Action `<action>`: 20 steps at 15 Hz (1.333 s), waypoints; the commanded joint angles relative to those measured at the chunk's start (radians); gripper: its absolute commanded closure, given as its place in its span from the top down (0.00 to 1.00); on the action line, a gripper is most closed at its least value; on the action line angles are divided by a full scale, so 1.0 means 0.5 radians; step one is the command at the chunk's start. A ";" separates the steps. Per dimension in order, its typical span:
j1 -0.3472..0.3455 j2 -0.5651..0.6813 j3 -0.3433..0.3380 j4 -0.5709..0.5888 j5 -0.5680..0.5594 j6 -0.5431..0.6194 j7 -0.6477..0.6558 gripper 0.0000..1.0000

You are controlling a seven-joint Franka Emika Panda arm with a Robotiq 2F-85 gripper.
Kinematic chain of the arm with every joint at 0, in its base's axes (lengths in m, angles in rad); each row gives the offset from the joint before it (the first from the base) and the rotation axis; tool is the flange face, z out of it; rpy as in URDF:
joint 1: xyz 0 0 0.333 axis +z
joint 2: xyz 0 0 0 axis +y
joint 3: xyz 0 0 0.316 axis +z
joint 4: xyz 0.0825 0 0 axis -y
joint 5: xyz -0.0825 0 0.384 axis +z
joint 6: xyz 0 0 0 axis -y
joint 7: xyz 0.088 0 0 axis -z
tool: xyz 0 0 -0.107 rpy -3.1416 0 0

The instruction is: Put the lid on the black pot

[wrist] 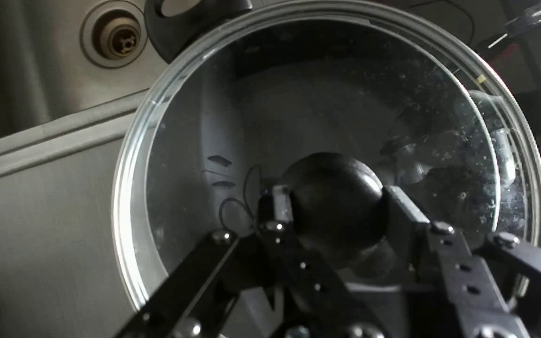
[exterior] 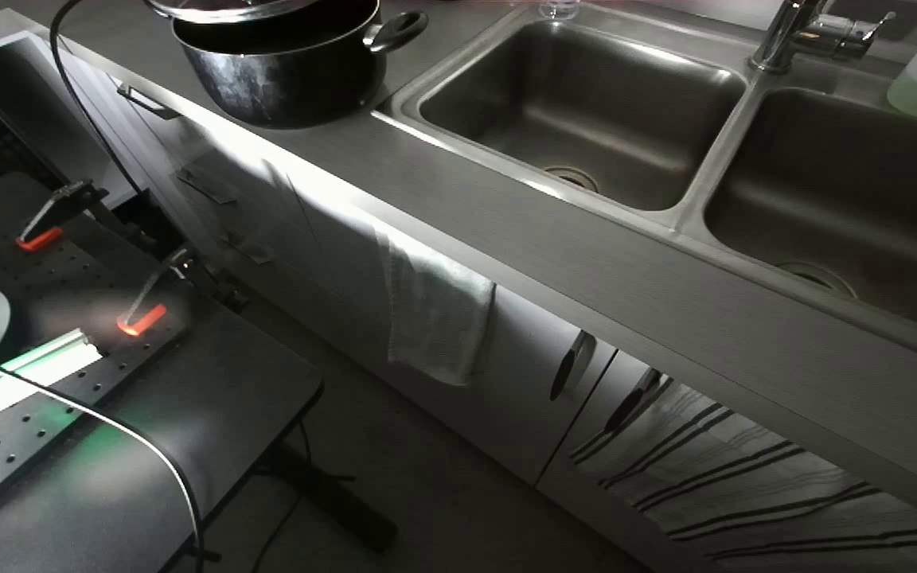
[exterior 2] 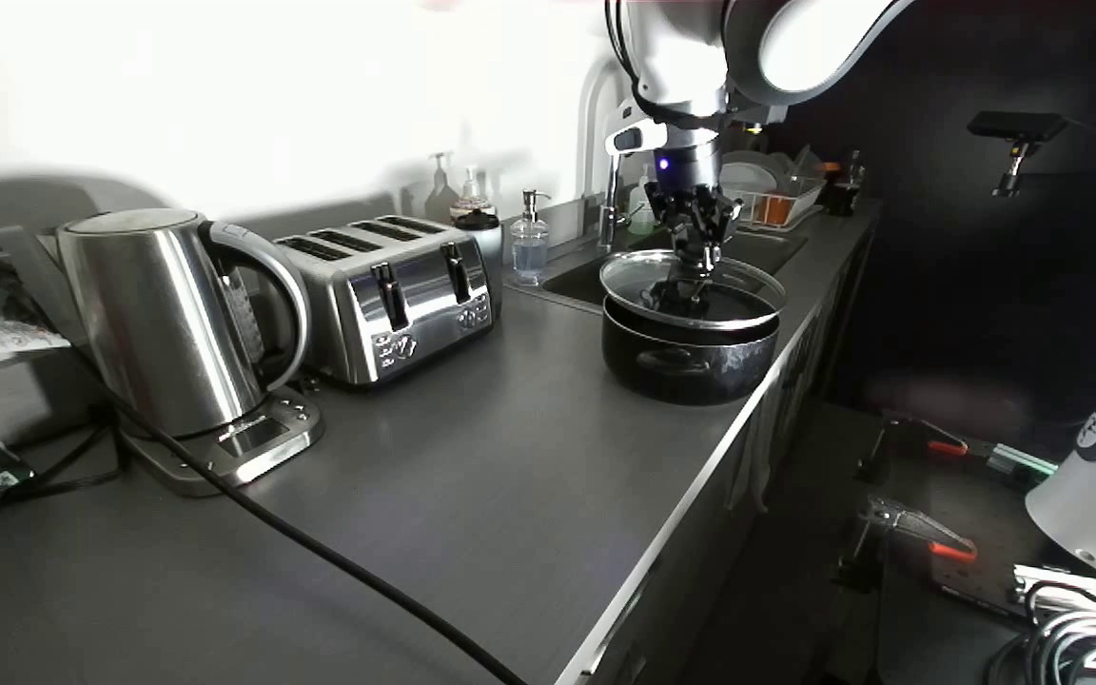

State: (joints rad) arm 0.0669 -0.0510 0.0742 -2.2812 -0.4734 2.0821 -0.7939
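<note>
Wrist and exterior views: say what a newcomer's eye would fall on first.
The glass lid fills much of the wrist view, its black knob gripped by the claw. In both exterior views the lid is over the black pot, not yet seated. A shiny electric kettle and four-slot toaster stand in an exterior view's left half.

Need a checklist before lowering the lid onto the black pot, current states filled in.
1. Grip: ok. The gripper is closed on the knob, a finger on either side.
2. Rough position: ok. In an exterior view the lid is held above the black pot.
3. Seating: not ok. A dark gap shows beneath the lid's rim.
4. Exact centring: cannot tell.
5. Base: ok. The black pot stands upright on the counter.
</note>
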 commanded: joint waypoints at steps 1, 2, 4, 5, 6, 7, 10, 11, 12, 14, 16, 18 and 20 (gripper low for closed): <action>-0.005 -0.020 -0.012 0.000 -0.061 0.015 0.074 0.25; -0.007 -0.011 -0.013 0.010 -0.057 0.008 0.082 0.25; -0.011 0.005 -0.015 0.020 -0.051 -0.002 0.099 0.25; -0.013 0.018 -0.016 0.028 -0.050 -0.006 0.107 0.25; -0.014 0.029 -0.017 0.035 -0.050 -0.010 0.113 0.25; -0.016 0.045 -0.017 0.045 -0.050 -0.010 0.124 0.25; -0.017 0.086 -0.017 0.069 -0.046 -0.019 0.153 0.25; -0.017 0.102 -0.017 0.079 -0.046 -0.021 0.164 0.25; -0.016 0.116 -0.016 0.088 -0.046 -0.024 0.176 0.25; -0.015 0.145 -0.015 0.107 -0.044 -0.028 0.186 0.25; -0.015 0.169 -0.014 0.129 -0.041 -0.032 0.192 0.25; -0.016 0.192 -0.015 0.152 -0.038 -0.036 0.202 0.25; -0.018 0.209 -0.015 0.171 -0.032 -0.041 0.202 0.25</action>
State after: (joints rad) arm 0.0570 0.0453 0.0694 -2.2311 -0.4739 2.0816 -0.7070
